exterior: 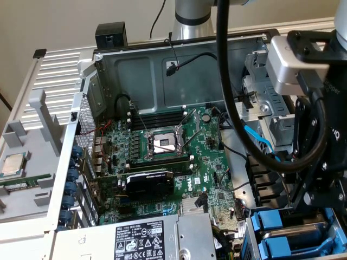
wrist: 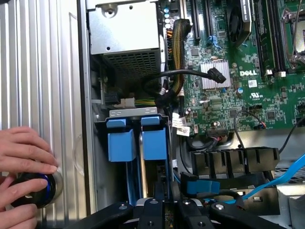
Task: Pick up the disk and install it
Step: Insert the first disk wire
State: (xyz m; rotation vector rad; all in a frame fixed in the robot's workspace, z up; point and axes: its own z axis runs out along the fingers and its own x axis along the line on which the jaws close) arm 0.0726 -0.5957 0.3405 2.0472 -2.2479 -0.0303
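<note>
The disk (wrist: pixel 155 143) stands edge-on in the black drive cage (wrist: pixel 102 138), its blue carrier end facing out. A second blue carrier (wrist: pixel 119 145) sits in the slot beside it. My gripper (wrist: pixel 164 191) hangs right over the cage, and its two black fingers are pinched close together on the near edge of the disk. In the exterior view my gripper (exterior: pixel 306 208) reaches down at the right of the open computer case, just above the two blue carriers (exterior: pixel 271 222).
The motherboard (exterior: pixel 162 146) with a black graphics card (exterior: pixel 149 184) fills the case. A power supply (exterior: pixel 146 238) sits near the drive cage. Blue cable (exterior: pixel 260 143) and black cables run beside my arm. A person's hands (wrist: pixel 24 152) rest on a round black knob (wrist: pixel 33 188).
</note>
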